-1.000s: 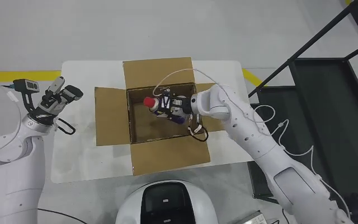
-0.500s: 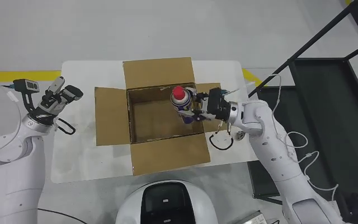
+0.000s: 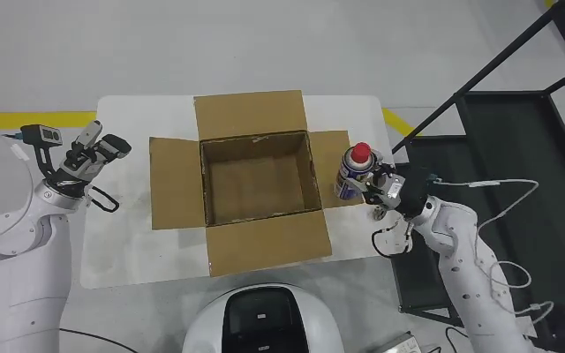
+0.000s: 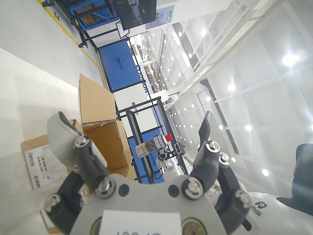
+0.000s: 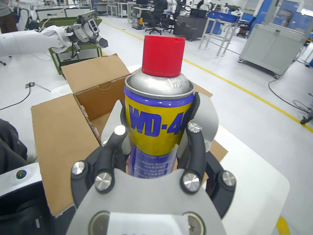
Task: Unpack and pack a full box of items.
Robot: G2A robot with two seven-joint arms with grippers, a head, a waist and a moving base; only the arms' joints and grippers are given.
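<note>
Now that the right gripper (image 3: 372, 184) has swung out of the box (image 3: 250, 113), the spray can (image 5: 157, 103) stands upright in its clamp (red cap up), box opening just beside it. Right wrist view: fingers (image 5: 195, 113) squeeze both sides. Left gripper (image 4: 133, 121), far across, gapes wide, holding nothing.

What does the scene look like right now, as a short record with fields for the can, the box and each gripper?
spray can: red cap, upright, outside the box opening on the right arm's side
right gripper: shut on the spray can
cardboard box: open, flaps folded outward, on the table
left gripper: open, holding nothing, near the table's left edge
</note>
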